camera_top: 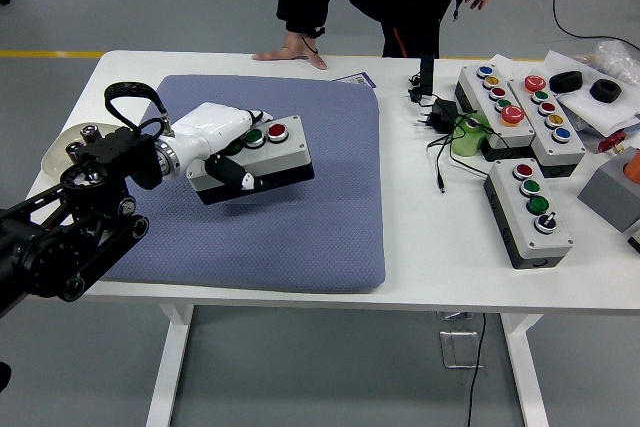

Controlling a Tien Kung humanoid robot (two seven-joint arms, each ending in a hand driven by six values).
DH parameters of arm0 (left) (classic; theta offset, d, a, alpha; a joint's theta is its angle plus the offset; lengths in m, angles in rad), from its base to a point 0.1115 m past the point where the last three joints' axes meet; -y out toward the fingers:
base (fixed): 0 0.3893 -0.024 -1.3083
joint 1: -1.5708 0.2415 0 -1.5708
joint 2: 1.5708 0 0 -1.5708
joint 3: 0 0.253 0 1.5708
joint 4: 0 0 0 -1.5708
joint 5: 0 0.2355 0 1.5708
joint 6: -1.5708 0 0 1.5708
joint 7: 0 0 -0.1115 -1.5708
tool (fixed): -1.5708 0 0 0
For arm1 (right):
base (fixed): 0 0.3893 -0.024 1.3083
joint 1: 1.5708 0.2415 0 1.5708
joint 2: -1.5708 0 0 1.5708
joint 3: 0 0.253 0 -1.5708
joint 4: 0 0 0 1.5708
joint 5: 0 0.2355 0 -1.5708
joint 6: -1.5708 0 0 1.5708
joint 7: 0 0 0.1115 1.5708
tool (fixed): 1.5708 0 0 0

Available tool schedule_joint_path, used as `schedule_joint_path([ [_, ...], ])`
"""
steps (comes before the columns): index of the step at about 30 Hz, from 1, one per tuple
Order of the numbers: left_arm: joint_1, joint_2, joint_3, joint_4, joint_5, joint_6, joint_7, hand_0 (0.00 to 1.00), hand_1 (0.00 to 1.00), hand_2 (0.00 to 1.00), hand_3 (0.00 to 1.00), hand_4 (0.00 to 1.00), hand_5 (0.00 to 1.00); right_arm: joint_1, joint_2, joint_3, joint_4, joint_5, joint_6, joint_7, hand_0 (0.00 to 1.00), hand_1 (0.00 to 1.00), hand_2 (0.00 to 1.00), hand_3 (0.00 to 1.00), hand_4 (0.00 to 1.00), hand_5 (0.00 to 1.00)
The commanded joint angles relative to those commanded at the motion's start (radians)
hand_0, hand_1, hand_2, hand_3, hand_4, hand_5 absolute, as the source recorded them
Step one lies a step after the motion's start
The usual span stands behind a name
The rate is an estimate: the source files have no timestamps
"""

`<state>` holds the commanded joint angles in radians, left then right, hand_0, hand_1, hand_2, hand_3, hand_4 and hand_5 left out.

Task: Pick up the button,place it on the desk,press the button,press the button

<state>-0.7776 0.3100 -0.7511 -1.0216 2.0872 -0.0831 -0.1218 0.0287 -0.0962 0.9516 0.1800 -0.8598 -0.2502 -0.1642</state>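
My left hand (232, 147), white with a black arm behind it, is shut on a grey button box (270, 153) with a black base, a green button and a red button on top. The box hangs tilted just above the blue-grey mat (300, 197), over its left-middle part. My right arm is out of view. A person at the far side leans one hand (292, 53) on the table's back edge.
Three more grey button boxes (530, 209) (494, 97) (549, 112) stand at the right, with a black adapter and cables (437, 117) and a green object (468, 133) beside them. A pale dish (62, 152) lies at the left edge. White table (440, 257) surrounds the mat.
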Motion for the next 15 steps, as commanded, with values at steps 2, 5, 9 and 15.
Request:
schedule_joint_path([
  [2,-0.001,0.002,0.009,0.002,0.013,-0.006,-0.025,0.153,0.179,0.198,0.264,0.703,0.002,0.000,0.000,-0.001,0.000,0.000,0.000,0.000,0.779,0.750,0.750,0.597,0.226,0.171],
  [5,-0.005,0.009,0.031,0.003,0.038,0.000,-0.059,0.153,0.179,0.198,0.264,0.703,0.002,0.000,0.000,-0.001,0.000,0.001,0.000,0.000,0.779,0.750,0.750,0.597,0.226,0.171],
  [9,-0.016,0.016,0.066,0.007,0.074,0.022,-0.087,0.165,0.186,0.201,0.268,0.709,0.002,0.000,0.000,0.000,0.000,-0.002,0.000,-0.001,0.779,0.750,0.750,0.597,0.226,0.171],
  [15,-0.024,0.021,0.088,0.018,0.112,0.052,-0.107,0.209,0.229,0.219,0.287,0.712,0.002,0.001,0.000,-0.003,0.000,0.000,0.000,-0.001,0.779,0.750,0.750,0.597,0.225,0.170],
])
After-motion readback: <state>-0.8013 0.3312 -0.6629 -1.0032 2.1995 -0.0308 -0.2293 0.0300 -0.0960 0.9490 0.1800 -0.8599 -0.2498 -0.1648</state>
